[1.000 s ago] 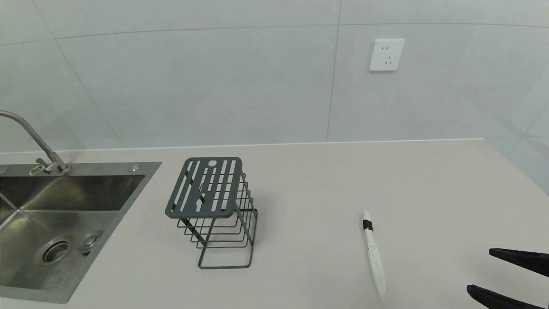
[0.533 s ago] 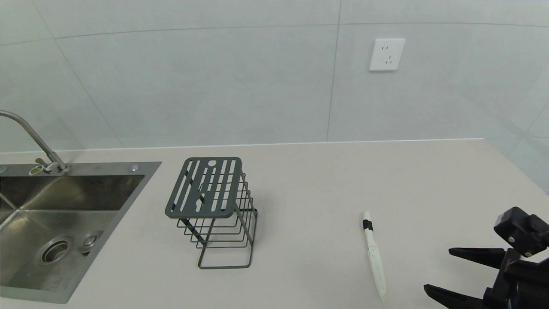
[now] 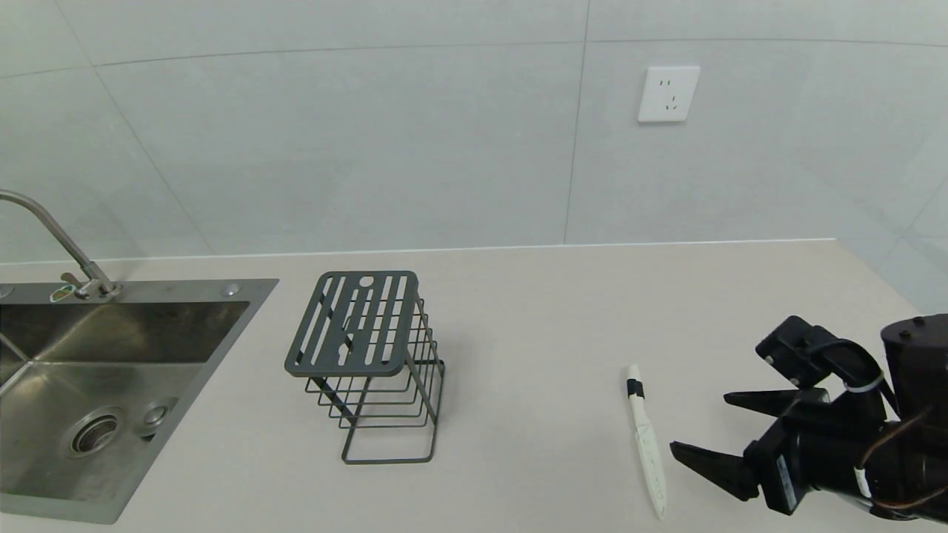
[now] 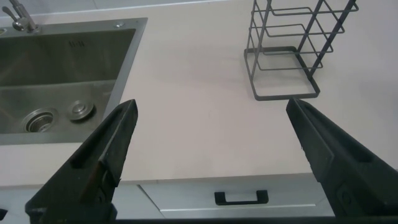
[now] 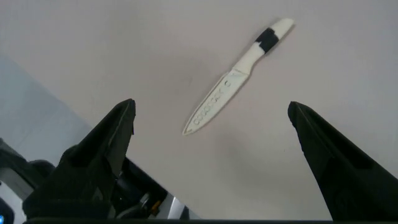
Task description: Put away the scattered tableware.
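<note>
A white knife with a black band [image 3: 644, 437] [image 5: 237, 76] lies flat on the beige counter [image 3: 563, 311], right of centre near the front edge. A dark wire rack with a slotted top [image 3: 366, 359] [image 4: 292, 46] stands left of it. My right gripper [image 3: 715, 429] [image 5: 211, 162] hovers open just to the right of the knife's blade end, touching nothing. My left gripper [image 4: 214, 155] is open above the counter's front edge, between the sink and the rack.
A steel sink [image 3: 52, 385] [image 4: 56, 68] with a faucet [image 3: 59, 244] is set into the counter's left end. A tiled wall with a white socket [image 3: 668, 93] rises behind. A drawer handle [image 4: 241, 198] sits below the front edge.
My right arm has come in from the right edge toward the knife, its open fingers now close beside the blade. The knife and rack have not moved.
</note>
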